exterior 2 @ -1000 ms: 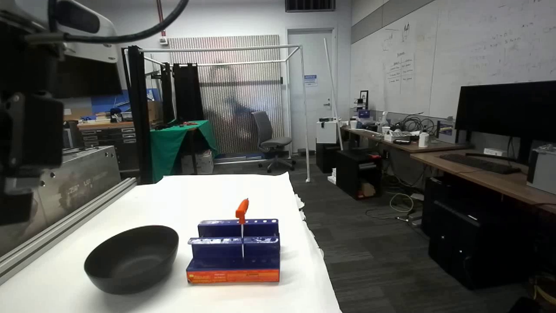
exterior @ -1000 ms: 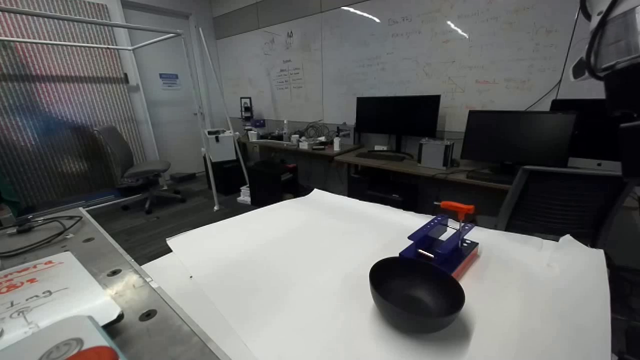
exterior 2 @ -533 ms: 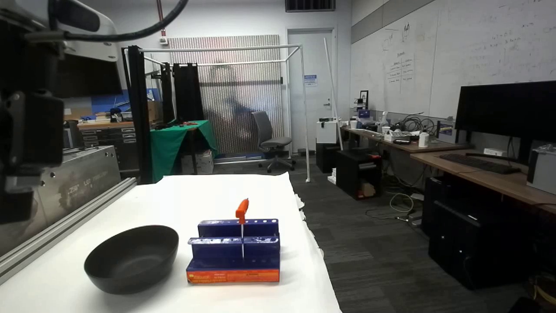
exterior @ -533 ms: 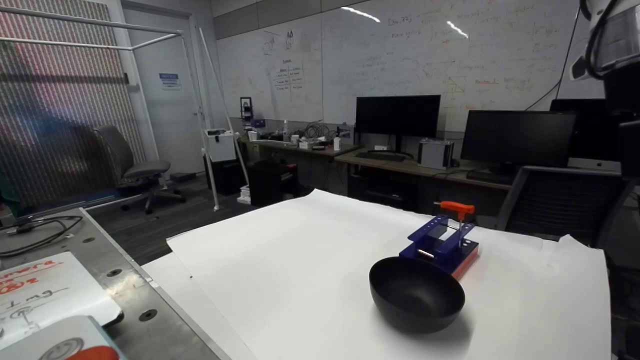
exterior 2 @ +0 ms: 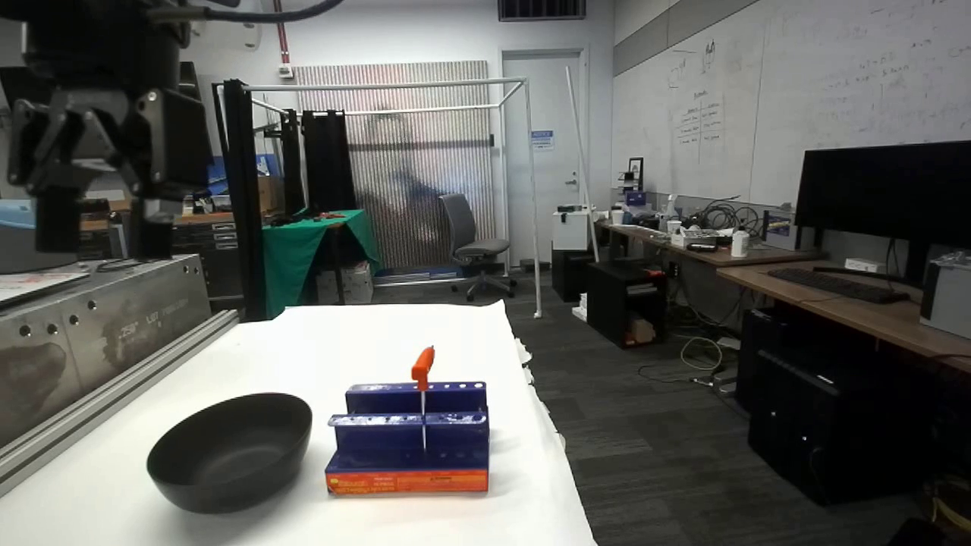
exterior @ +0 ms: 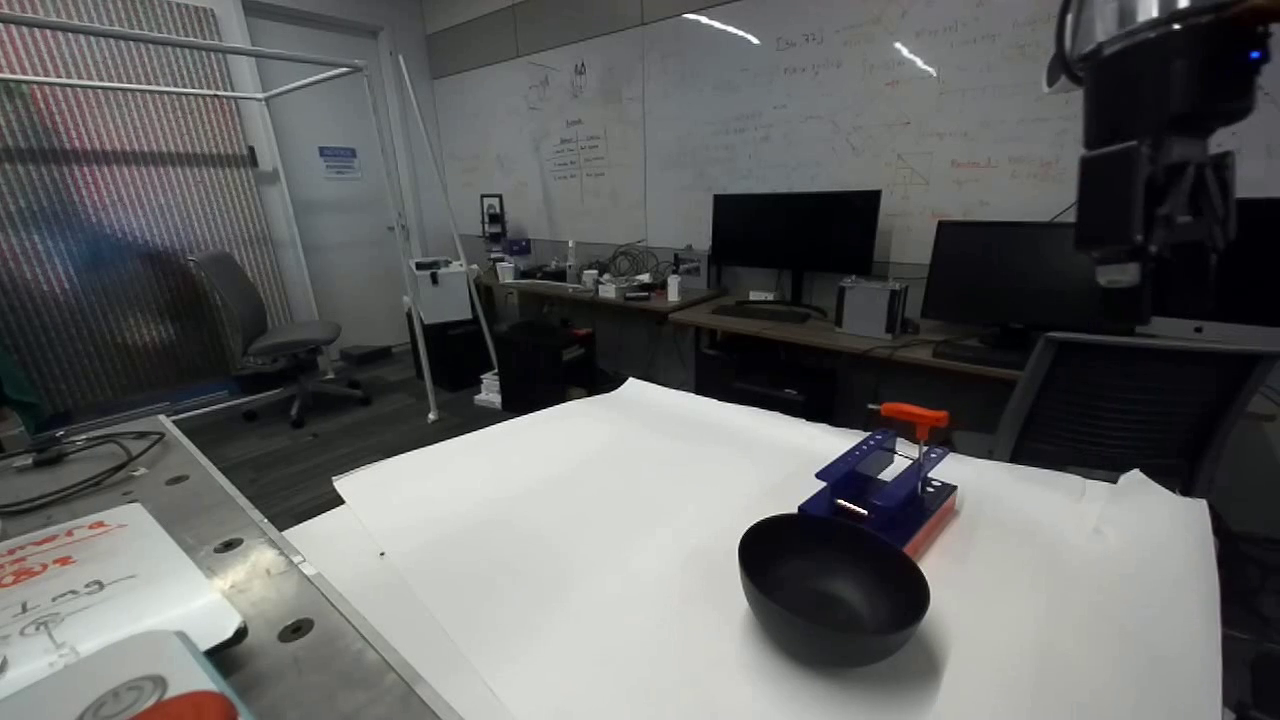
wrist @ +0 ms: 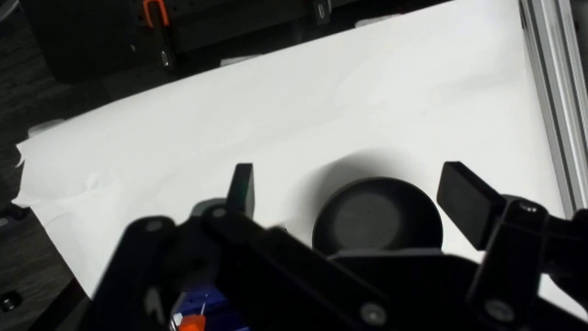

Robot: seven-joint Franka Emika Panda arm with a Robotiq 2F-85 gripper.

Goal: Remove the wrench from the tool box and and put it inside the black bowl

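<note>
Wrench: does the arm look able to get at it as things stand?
Likely yes: the gripper is open, and in both exterior views the wrench sticks up from the box, free overhead. The gripper would first need to come across and down.

The black bowl (exterior: 833,590), smooth, showing only a faint sheen! The tool box (exterior 2: 387,440) gleams glossy blue, metal-looking, while the wrench (exterior 2: 422,373) wears plastic-looking orange over shiny metal. Now the surface (exterior: 560,560): matt white paper, creased; matt black fingers (wrist: 466,202); draped green cloth (exterior 2: 300,254); a smudged metal plate (exterior 2: 125,326).
</note>
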